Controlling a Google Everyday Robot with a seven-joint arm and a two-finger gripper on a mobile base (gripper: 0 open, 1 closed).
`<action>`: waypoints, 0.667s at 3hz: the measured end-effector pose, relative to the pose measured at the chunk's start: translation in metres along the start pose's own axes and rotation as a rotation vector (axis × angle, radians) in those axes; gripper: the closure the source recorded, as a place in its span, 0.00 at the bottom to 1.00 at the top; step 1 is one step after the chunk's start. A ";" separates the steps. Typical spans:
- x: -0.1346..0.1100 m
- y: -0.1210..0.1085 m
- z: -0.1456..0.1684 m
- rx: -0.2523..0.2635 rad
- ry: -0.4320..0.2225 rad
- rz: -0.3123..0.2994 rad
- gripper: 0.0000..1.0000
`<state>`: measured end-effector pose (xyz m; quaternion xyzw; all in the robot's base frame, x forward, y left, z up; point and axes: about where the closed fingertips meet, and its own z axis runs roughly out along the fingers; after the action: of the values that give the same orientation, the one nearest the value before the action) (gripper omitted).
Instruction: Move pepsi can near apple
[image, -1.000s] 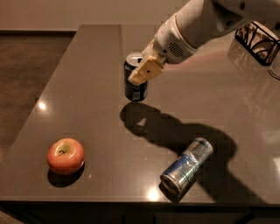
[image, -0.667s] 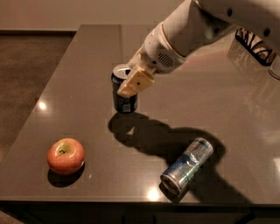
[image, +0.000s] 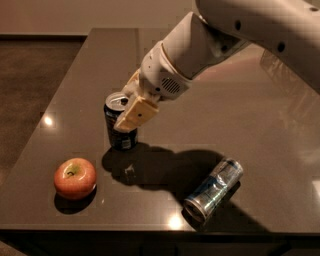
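Note:
The pepsi can (image: 118, 131), dark navy with a silver top, stands upright on the dark table (image: 240, 115), left of centre. My gripper (image: 129, 112) is shut on the pepsi can near its top, one tan finger (image: 135, 114) across its front. The red-orange apple (image: 75, 178) sits at the front left, a short way down-left of the can and apart from it.
A lighter silver-and-blue can (image: 213, 189) lies on its side at the front right. The table's front edge (image: 150, 232) runs just below the apple and that can. The left edge drops to the floor (image: 30, 90). My arm (image: 230, 40) spans the upper right.
My gripper has carried the pepsi can from the middle back of the table to the left and toward the front, closer to the apple. The apple and the lying can have not moved.

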<state>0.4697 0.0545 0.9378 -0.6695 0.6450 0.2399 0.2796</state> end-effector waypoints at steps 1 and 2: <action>-0.008 0.022 0.016 -0.063 -0.009 -0.038 1.00; -0.011 0.036 0.028 -0.100 -0.005 -0.073 1.00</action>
<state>0.4339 0.0818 0.9225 -0.7053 0.6065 0.2631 0.2559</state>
